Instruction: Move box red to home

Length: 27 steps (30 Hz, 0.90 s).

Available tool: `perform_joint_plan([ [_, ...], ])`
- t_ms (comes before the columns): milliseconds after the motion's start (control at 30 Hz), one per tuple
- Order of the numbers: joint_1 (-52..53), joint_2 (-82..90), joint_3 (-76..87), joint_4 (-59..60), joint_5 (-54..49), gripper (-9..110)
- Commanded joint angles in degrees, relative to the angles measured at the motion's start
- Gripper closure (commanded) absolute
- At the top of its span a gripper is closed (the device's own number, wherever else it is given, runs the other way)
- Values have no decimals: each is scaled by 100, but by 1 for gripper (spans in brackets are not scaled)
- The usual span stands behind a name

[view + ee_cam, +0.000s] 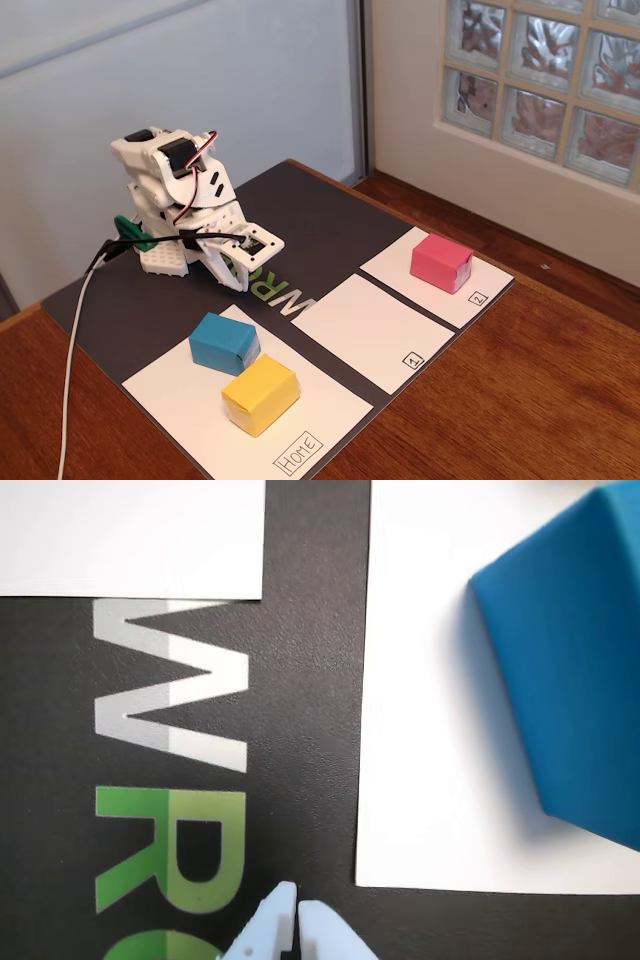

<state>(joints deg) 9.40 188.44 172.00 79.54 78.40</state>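
Note:
The pinkish-red box (441,262) rests on the small white sheet marked 2 (478,296) at the right of the dark mat in the fixed view. The home sheet (190,405), with its "Home" label (298,452), lies at the mat's front left and carries a blue box (224,342) and a yellow box (261,393). My white gripper (222,268) hangs folded low over the mat's lettering, far from the red box. In the wrist view its fingertips (297,905) are pressed together with nothing between them, beside the home sheet (420,780) and the blue box (570,670).
A white sheet marked 1 (370,330) lies between home and sheet 2. A white cable (75,340) runs from the arm's base off the front left. The mat (320,215) sits on a wooden table; a wall and a glass-block window stand behind.

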Motion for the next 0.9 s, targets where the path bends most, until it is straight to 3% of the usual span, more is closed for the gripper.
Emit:
perform_joint_plan([
  [0,-290,88,-633,18,211,102],
  [300,-1591,-4219,-4641,141,949,102],
  [867,-3586,-9492,-10767,176,2628,101],
])
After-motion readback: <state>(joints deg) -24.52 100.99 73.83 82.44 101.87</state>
